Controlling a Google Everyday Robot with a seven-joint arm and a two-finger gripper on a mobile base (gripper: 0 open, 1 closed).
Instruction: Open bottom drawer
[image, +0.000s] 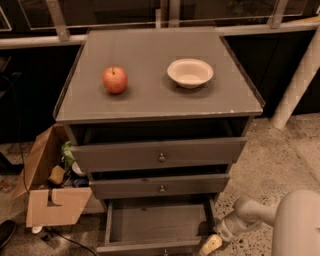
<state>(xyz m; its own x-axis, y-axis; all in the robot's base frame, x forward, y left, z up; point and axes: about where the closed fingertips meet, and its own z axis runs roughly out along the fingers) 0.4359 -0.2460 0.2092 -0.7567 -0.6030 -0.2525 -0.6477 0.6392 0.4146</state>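
The bottom drawer (155, 224) of the grey-brown chest stands pulled far out toward me, its bare inside showing and its front edge at the bottom of the view; its knob is barely in view. My gripper (211, 244) is low at the drawer's right front corner, beside it, on the white arm (250, 214) that comes in from the right. The two drawers above, the top drawer (159, 155) and the middle drawer (160, 186), each stand slightly out.
A red apple (115, 80) and a cream bowl (190, 72) sit on the chest's top (150, 100). An open cardboard box (47, 190) with clutter stands on the floor at the left. A white post (300, 75) rises at the right.
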